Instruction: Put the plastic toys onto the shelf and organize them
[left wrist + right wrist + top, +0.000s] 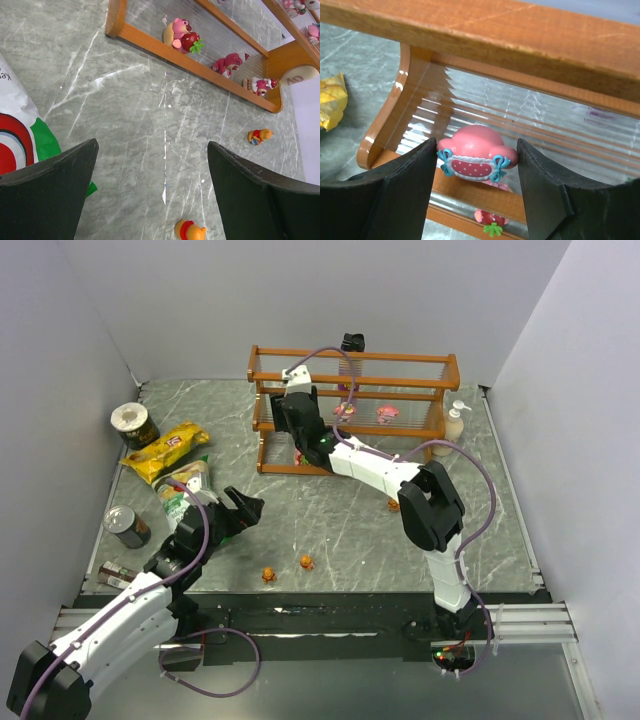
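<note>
A: Where is the pink toy (476,159)?
B: It is gripped between the right gripper (477,170) fingers and touched on both sides. The shelf (520,40) rail is seen just above and beyond. This is shown only by the right wrist view. From above the toy cannot be made out.
A: And the left gripper (152,170)?
B: It is spread wide and nothing is held. A near orange toy (190,231) is seen between the fingers, with a far orange toy (260,135) ahead to the right. Pink toys (181,35) are seen on the bottom tier beyond. The chip bag (20,140) is cut off at the left.
</note>
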`<state>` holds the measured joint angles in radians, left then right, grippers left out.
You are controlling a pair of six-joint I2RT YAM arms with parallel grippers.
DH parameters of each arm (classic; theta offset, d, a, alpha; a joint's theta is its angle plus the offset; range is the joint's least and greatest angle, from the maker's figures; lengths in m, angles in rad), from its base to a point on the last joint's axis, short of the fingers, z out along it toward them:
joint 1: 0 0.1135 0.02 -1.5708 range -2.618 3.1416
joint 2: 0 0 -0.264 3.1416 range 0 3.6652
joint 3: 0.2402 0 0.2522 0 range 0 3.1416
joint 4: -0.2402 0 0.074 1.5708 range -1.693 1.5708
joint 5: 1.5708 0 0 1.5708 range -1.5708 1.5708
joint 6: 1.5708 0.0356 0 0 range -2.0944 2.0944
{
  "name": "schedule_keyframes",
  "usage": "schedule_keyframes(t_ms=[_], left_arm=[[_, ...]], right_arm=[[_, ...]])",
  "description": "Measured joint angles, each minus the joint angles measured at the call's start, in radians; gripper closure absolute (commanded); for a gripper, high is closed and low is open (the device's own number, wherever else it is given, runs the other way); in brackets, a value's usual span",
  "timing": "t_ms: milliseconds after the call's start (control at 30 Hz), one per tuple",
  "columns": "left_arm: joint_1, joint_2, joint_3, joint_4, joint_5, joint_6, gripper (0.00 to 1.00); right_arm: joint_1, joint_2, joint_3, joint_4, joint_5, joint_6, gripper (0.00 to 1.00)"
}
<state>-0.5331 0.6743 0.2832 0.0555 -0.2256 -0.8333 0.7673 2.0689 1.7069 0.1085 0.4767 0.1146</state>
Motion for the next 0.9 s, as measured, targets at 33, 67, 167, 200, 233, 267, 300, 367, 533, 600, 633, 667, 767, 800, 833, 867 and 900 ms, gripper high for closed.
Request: schedule_keyframes(t_ms=[33, 67, 167, 200, 233, 267, 300, 367, 533, 600, 633, 667, 767, 800, 833, 867, 900], left_arm=[[0.0, 0.0, 0.0, 0.0, 0.0, 0.0, 0.04], [0.0, 0.0, 0.0, 0.0, 0.0, 0.0, 0.04], [0.0, 0.0, 0.0, 0.0, 0.0, 0.0, 0.04], [0.0, 0.001, 0.0, 0.0, 0.0, 0.0, 0.04], [0.0, 0.002, 0.001, 0.0, 0.0, 0.0, 0.04], [0.0, 0.002, 0.002, 0.0, 0.0, 0.0, 0.04], [0.0, 0.002, 0.002, 0.0, 0.0, 0.0, 0.04], [0.0, 0.002, 0.003, 0.0, 0.0, 0.0, 0.04], [0.0, 0.002, 0.003, 0.0, 0.0, 0.0, 0.04], [0.0, 0.002, 0.003, 0.0, 0.0, 0.0, 0.04], [0.0, 0.002, 0.003, 0.0, 0.0, 0.0, 0.04], [0.0, 0.002, 0.003, 0.0, 0.0, 0.0, 0.04], [0.0, 0.002, 0.003, 0.0, 0.0, 0.0, 0.04], [0.0, 0.002, 0.003, 0.0, 0.0, 0.0, 0.04], [0.0, 0.003, 0.003, 0.0, 0.0, 0.0, 0.04], [0.0, 0.003, 0.003, 0.0, 0.0, 0.0, 0.04], [0.0, 0.003, 0.003, 0.0, 0.0, 0.0, 0.04]], right_arm=[[0.0, 0.0, 0.003, -0.011, 0.0, 0.003, 0.58], [0.0, 0.003, 0.01, -0.021, 0.0, 0.005, 0.57], [-0.001, 0.019, 0.045, -0.051, 0.001, 0.016, 0.55], [-0.002, 0.029, 0.061, -0.063, 0.001, 0.019, 0.54], [-0.003, 0.038, 0.077, -0.072, 0.001, 0.023, 0.54], [-0.004, 0.047, 0.091, -0.079, 0.001, 0.026, 0.53], [-0.006, 0.056, 0.106, -0.087, 0.001, 0.031, 0.52], [-0.009, 0.069, 0.129, -0.103, 0.001, 0.046, 0.51], [-0.018, 0.077, 0.169, -0.167, 0.001, 0.084, 0.46], [-0.019, 0.077, 0.18, -0.193, 0.002, 0.099, 0.44], [-0.02, 0.077, 0.184, -0.205, 0.003, 0.105, 0.44], [-0.02, 0.077, 0.188, -0.211, 0.003, 0.106, 0.43], [-0.02, 0.077, 0.194, -0.229, 0.002, 0.111, 0.39], [-0.02, 0.077, 0.197, -0.234, 0.002, 0.112, 0.37], [-0.021, 0.077, 0.201, -0.242, 0.0, 0.112, 0.34], [-0.021, 0.077, 0.205, -0.251, 0.0, 0.112, 0.28], [-0.021, 0.077, 0.207, -0.255, -0.001, 0.112, 0.26]])
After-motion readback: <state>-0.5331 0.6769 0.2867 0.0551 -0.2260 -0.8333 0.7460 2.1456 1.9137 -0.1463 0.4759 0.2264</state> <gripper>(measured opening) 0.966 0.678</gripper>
